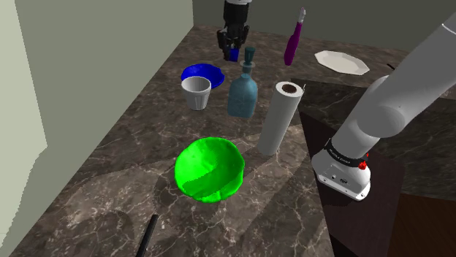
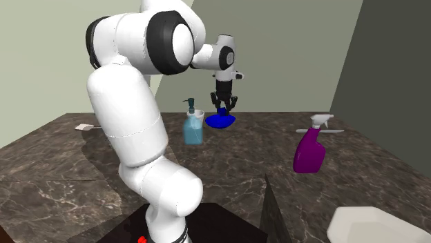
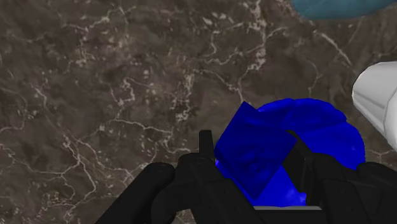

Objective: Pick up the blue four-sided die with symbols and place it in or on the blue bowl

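— Die [image 3: 253,153] is clamped between the tool's [image 1: 232,51] fingers, hanging above the blue bowl [image 1: 202,73], nearer its rim than its middle, I'd say.
— What could go wrong?
— Release here and it may strike the bowl's rim and bounce onto the desk [image 1: 109,168] beside the bowl. The grip is on slanted faces, so it might also twist loose early. The white cup [image 1: 196,93] stands just beside the bowl.

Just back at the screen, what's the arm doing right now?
The black gripper is shut on the blue die and holds it off the dark veined counter, roughly above the blue bowl beside the white cup. The die is not yet in the bowl.
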